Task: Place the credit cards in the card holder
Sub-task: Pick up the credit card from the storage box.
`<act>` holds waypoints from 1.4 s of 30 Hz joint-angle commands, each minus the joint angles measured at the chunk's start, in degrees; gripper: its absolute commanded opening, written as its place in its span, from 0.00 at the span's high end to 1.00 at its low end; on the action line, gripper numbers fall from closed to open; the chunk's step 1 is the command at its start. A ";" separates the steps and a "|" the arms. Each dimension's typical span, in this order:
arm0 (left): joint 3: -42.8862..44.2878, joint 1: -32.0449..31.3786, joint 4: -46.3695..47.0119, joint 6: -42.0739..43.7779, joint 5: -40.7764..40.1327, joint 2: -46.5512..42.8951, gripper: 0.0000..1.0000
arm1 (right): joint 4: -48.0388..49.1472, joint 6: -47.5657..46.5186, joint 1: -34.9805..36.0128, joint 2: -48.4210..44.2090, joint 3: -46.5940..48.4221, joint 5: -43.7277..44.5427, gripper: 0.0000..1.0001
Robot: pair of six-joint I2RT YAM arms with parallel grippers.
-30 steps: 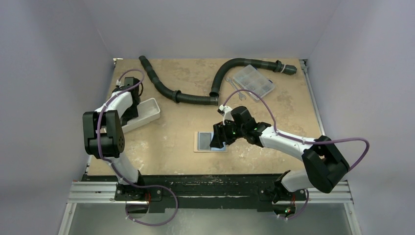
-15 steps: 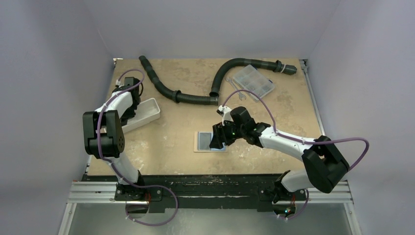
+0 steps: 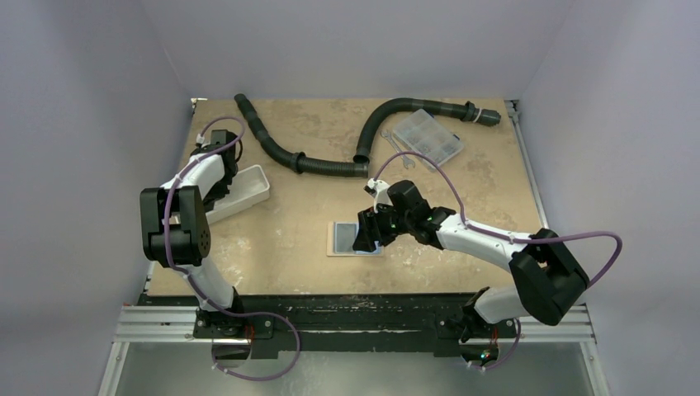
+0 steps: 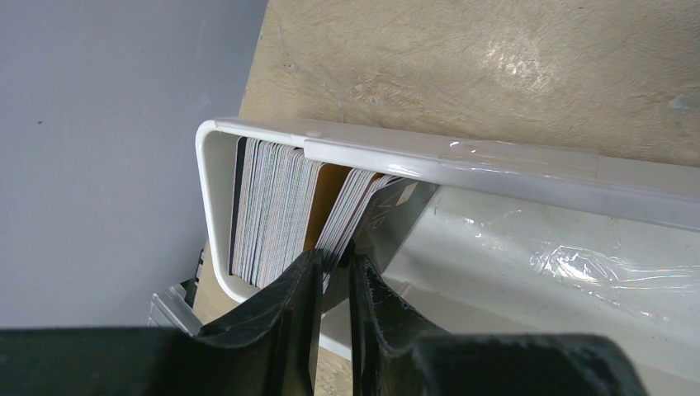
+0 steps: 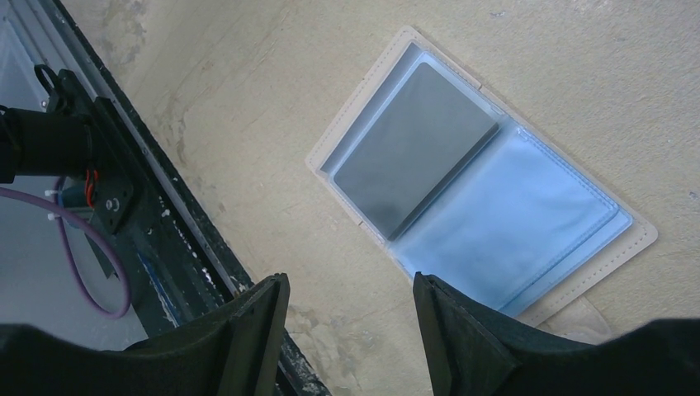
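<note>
Pale lilac walls (image 3: 347, 41), mottled tan table (image 3: 305, 235)

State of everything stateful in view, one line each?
Holder: open flat on the table, one pocket empty.
Card: in the holder's other pocket.
Cards: stacked on edge in tray.
Left gripper: in tray, fingers narrowly astride card edges; grip unclear.
Right gripper: open, empty, above holder.

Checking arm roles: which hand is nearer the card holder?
Right. The right hand hovers open directly over the card holder; the left hand is far off in the white tray, closing on credit cards.
</note>
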 commanded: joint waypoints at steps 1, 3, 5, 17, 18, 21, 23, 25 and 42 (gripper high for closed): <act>2.01 0.40 -0.35 0.61 -2.28 -2.25 0.81 | 1.55 -1.18 0.37 -1.58 -0.10 -0.62 0.34; 2.19 0.45 -0.53 0.54 -2.41 -2.56 0.81 | 1.55 -1.18 0.38 -1.59 -0.12 -0.62 0.34; 2.43 0.45 -0.86 0.54 -2.37 -2.90 0.81 | 1.59 -1.22 0.40 -1.59 -0.12 -0.62 0.34; 3.16 0.47 -1.94 0.09 -2.34 -4.14 0.85 | 1.64 -1.27 0.50 -1.50 -0.02 -0.71 0.34; 3.24 0.40 -2.10 0.09 -2.19 -4.26 0.85 | 1.64 -1.27 0.50 -1.50 -0.02 -0.78 0.34; 3.42 0.42 -2.57 -0.17 -1.41 -4.61 0.88 | 1.71 -1.27 0.51 -1.37 -0.01 -0.79 0.34; 3.70 0.44 -3.29 -0.36 -0.98 -4.81 0.91 | 1.64 -1.26 0.47 -1.40 -0.07 -0.73 0.34; 4.39 0.43 -4.68 -0.72 -0.83 -4.65 0.97 | 1.64 -1.26 0.51 -1.34 -0.08 -0.71 0.34; 8.01 0.47 -11.00 -2.11 11.68 -11.24 1.00 | -1.06 -1.27 0.42 -1.31 1.07 2.81 0.34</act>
